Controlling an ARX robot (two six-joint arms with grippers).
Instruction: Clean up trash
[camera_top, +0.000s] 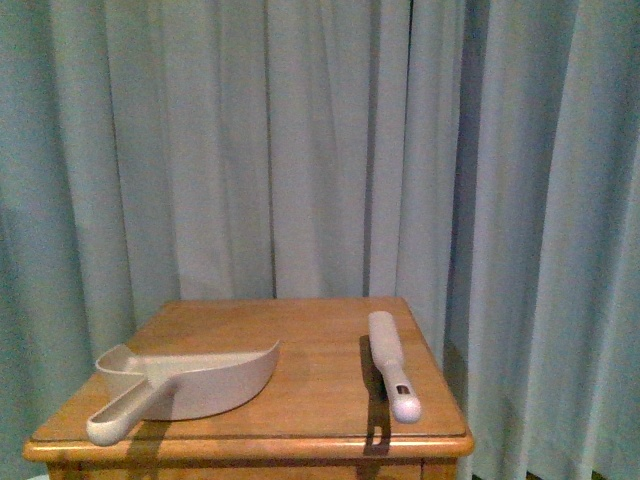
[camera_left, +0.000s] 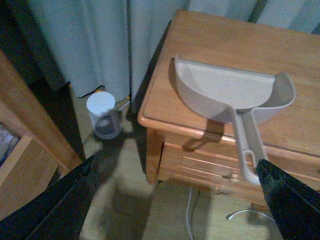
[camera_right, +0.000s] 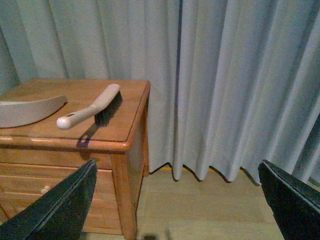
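Both tools gape wide and empty: left tool (camera_left: 176, 160) looks down on the dustpan (camera_left: 225, 90) at the counter (camera_left: 225, 40) edge, right tool (camera_right: 177, 162) hangs off the counter near the brush (camera_right: 87, 110).

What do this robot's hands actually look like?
In the wrist views, the left gripper and right gripper each show two plain black, wedge-shaped fingers. No cables, markings or arm segments are visible; the front view shows neither arm.
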